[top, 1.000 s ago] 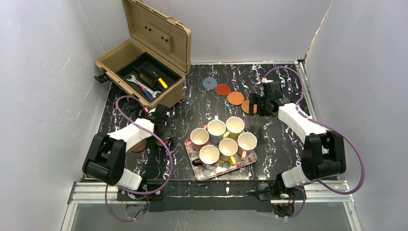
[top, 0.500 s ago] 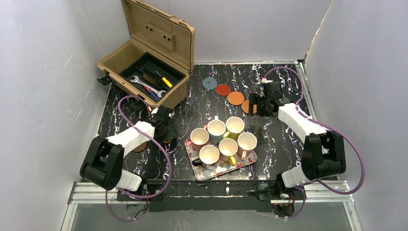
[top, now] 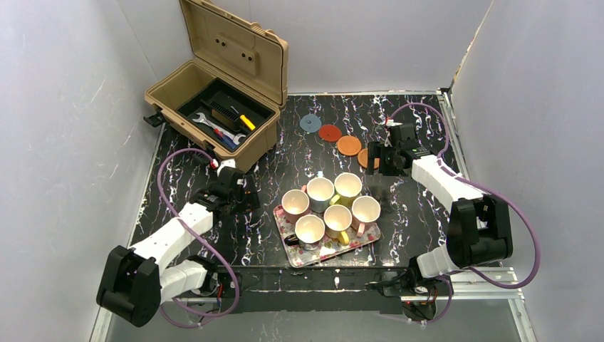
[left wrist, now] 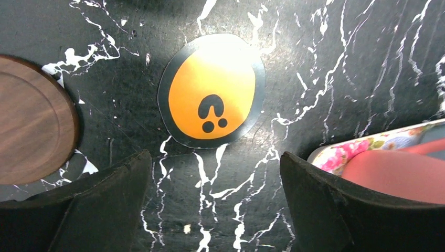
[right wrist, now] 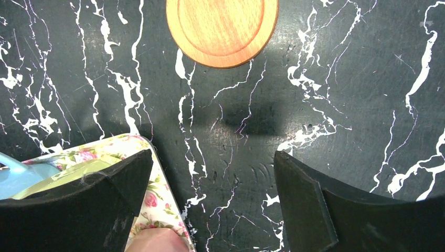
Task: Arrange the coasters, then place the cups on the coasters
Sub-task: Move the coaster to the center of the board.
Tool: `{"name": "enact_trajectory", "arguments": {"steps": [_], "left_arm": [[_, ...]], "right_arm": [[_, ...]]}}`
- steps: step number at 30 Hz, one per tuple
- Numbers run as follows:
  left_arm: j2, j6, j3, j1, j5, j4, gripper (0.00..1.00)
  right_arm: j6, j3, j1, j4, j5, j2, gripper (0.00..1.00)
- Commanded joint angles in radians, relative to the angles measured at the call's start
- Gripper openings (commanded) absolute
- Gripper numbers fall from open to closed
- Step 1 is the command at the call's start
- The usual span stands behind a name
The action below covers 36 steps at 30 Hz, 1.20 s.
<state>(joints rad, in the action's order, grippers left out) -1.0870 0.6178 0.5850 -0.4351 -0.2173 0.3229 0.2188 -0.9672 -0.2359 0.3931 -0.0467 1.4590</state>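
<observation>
Coaster (left wrist: pixel 212 90), yellow-orange, black-rimmed, black mark at centre, flat on tabletop (left wrist: pixel 341 63) beside dark brown wooden coaster (left wrist: pixel 31 119). Left jaws and right jaws wide apart, empty.

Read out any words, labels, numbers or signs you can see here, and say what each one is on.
No words or numbers can be read anywhere.
Only sign: a black arch above two dots, on the yellow-orange coaster in the left wrist view.
</observation>
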Motion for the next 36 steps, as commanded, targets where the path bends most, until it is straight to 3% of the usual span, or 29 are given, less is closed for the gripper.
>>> {"name": "enact_trajectory", "arguments": {"steps": [1, 9, 17, 36], "left_arm": [[-0.034, -0.132, 0.015, 0.000, 0.037, 0.025, 0.88], [-0.159, -0.192, 0.101, 0.000, 0.092, 0.031, 0.78], [-0.218, -0.157, 0.126, 0.001, 0.048, 0.079, 0.78], [-0.285, -0.118, 0.112, -0.003, 0.096, 0.034, 0.76]], "right_arm": [[0.011, 0.003, 0.003, -0.015, 0.017, -0.041, 0.94], [0.013, 0.008, 0.003, -0.012, 0.015, -0.052, 0.94], [0.012, 0.013, 0.003, -0.019, 0.015, -0.051, 0.94], [0.014, 0.016, 0.002, -0.029, 0.018, -0.032, 0.94]]}}
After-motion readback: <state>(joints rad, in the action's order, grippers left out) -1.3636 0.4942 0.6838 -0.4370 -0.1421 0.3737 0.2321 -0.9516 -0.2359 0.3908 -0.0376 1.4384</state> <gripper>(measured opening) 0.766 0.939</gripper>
